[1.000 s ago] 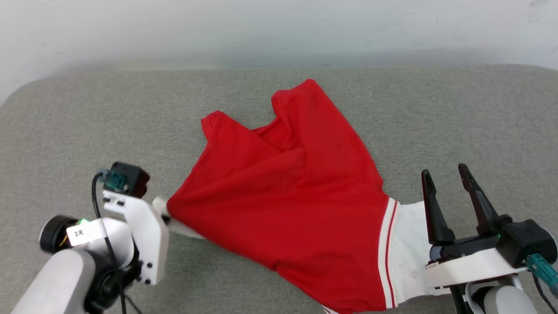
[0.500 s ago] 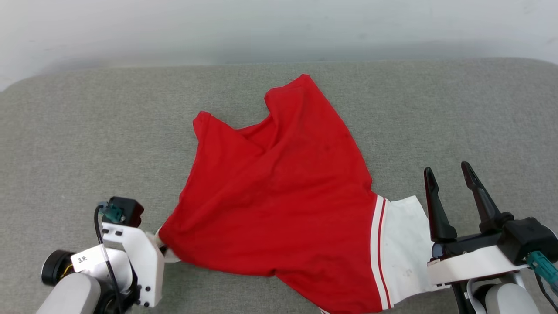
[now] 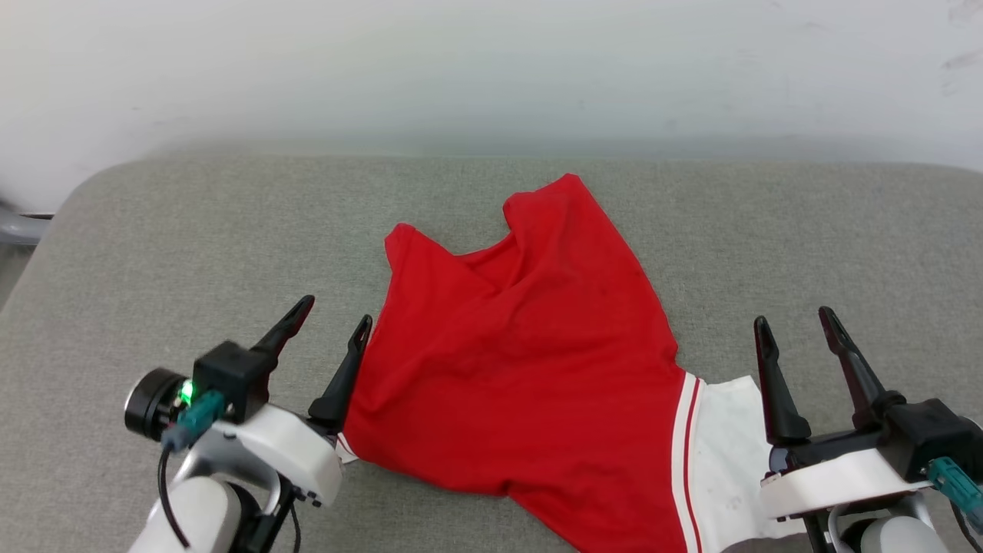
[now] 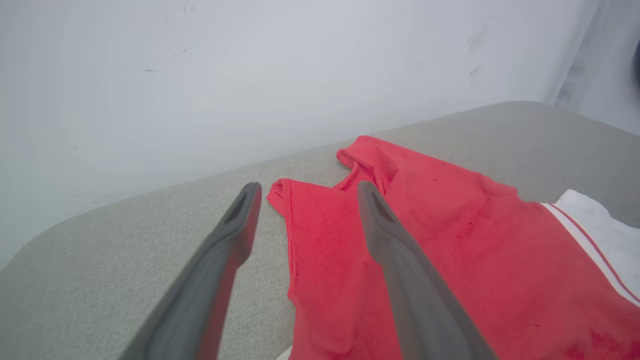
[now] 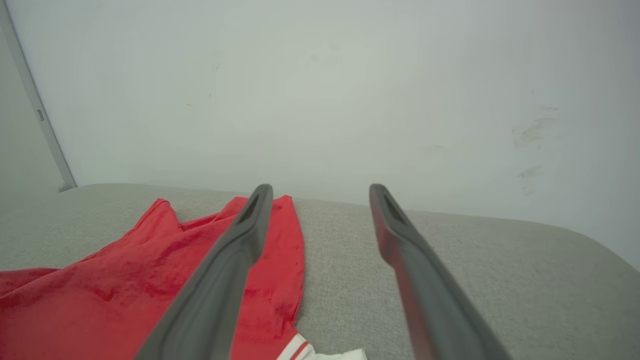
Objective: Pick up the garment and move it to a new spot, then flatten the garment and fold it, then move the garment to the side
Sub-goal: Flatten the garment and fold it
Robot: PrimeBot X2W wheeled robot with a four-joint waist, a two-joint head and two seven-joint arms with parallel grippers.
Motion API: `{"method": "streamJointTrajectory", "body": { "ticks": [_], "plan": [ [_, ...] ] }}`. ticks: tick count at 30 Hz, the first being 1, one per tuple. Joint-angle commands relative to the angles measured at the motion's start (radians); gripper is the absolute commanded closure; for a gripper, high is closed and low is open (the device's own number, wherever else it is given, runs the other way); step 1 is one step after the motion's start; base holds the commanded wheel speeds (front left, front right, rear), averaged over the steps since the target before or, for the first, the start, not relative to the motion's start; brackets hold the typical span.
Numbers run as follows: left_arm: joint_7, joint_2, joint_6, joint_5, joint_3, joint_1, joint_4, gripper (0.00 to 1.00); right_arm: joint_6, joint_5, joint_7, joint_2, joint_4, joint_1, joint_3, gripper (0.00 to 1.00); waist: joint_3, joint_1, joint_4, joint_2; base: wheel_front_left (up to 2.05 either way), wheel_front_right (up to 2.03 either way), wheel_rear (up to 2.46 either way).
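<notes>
The garment [image 3: 522,384], a red T-shirt with a white sleeve [image 3: 729,468] set off by red-white stripe trim, lies rumpled with its plain side up on the grey padded surface [image 3: 153,253]. At its left edge stands my left gripper [image 3: 335,318], open and holding nothing, its right finger alongside the red cloth. My right gripper [image 3: 795,319] is open beside the white sleeve, empty too. The left wrist view has the garment [image 4: 440,250] under and right of my open left gripper [image 4: 306,187]. Ahead of my open right gripper [image 5: 320,187], the right wrist view shows the garment [image 5: 150,285] at lower left.
A pale wall [image 3: 491,69] rises right behind the grey surface's far edge. The surface's rounded left corner [image 3: 84,192] falls away to a grey bar [image 3: 19,226]. Bare grey padding lies left and right of the shirt.
My left gripper has opened and let go of the garment's left edge, and its fingers now point up the view. The head camera has shifted. My right gripper stays open.
</notes>
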State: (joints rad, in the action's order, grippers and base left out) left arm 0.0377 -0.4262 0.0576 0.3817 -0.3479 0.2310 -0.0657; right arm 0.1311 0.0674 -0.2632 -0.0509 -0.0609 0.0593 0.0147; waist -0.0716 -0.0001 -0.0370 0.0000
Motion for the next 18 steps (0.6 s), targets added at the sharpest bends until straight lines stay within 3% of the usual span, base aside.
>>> {"method": "streamJointTrajectory", "body": {
  "ticks": [1,4,9,18],
  "plan": [
    [0.133,0.029,-0.028,-0.022,0.01,-0.044,-0.007,0.0,-0.001,-0.009,-0.002,0.001,-0.001,-0.018,0.005,0.0,0.02,0.0001,-0.011,0.0,0.0,0.0,0.0],
    [0.205,0.065,-0.054,-0.035,0.018,-0.087,-0.016,0.0,-0.001,-0.009,-0.002,0.001,0.0,-0.027,0.009,0.0,0.03,0.0001,-0.016,0.0,0.0,0.0,0.0],
    [0.228,0.14,-0.08,-0.041,0.058,-0.157,0.012,0.0,-0.001,-0.01,-0.002,0.001,-0.005,-0.043,0.012,0.0,0.043,0.0001,-0.021,0.0,0.0,0.0,0.0],
    [0.229,0.232,-0.02,-0.098,0.144,-0.229,0.035,0.0,-0.001,-0.013,-0.002,0.001,-0.009,-0.045,0.005,0.0,0.042,0.0001,-0.017,0.0,0.0,0.0,0.0]
  ]
}}
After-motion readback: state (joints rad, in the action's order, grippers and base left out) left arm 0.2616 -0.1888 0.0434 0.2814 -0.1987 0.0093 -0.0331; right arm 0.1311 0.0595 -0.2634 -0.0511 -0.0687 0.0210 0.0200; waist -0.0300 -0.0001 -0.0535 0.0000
